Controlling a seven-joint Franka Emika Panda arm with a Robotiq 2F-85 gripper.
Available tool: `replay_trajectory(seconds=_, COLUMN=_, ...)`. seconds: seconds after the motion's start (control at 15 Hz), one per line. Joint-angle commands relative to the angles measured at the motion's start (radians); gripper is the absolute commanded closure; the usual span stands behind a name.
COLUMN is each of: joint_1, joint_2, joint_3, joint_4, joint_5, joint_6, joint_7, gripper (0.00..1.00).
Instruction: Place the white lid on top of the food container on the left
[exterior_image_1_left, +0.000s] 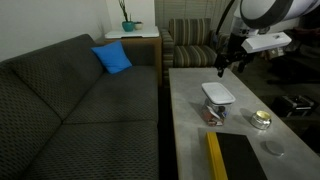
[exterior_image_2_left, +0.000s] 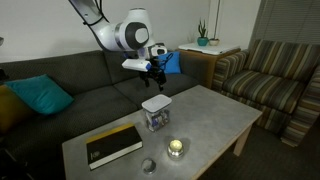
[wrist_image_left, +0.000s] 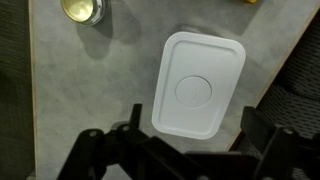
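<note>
The white lid (exterior_image_1_left: 218, 94) lies flat on top of the food container (exterior_image_1_left: 213, 113) on the grey table; both also show in an exterior view, the lid (exterior_image_2_left: 155, 102) over the container (exterior_image_2_left: 155, 121). In the wrist view the lid (wrist_image_left: 198, 83) fills the middle and hides the container beneath it. My gripper (exterior_image_1_left: 224, 67) hangs above the lid, apart from it, in both exterior views (exterior_image_2_left: 152, 77). In the wrist view its fingers (wrist_image_left: 185, 152) stand wide apart with nothing between them.
A small round container with yellowish contents (exterior_image_1_left: 261, 120) (wrist_image_left: 84, 10) and a small grey disc (exterior_image_1_left: 272, 148) sit on the table (exterior_image_1_left: 190, 140). A black book with a yellow edge (exterior_image_2_left: 112, 143) lies nearby. A dark sofa (exterior_image_1_left: 70, 110) runs alongside, with a striped armchair (exterior_image_2_left: 275, 75) close by.
</note>
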Motion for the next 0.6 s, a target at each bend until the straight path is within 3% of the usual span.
replay_trajectory(seconds=0.0, joint_1=0.010, joint_2=-0.048, joint_3=-0.008, joint_4=-0.059, joint_5=-0.024, joint_6=-0.024, joint_7=0.016, gripper=0.00)
replay_trajectory(seconds=0.53, joint_1=0.009, joint_2=-0.049, joint_3=-0.006, joint_4=-0.062, joint_5=-0.018, joint_6=-0.027, joint_7=0.023, gripper=0.00)
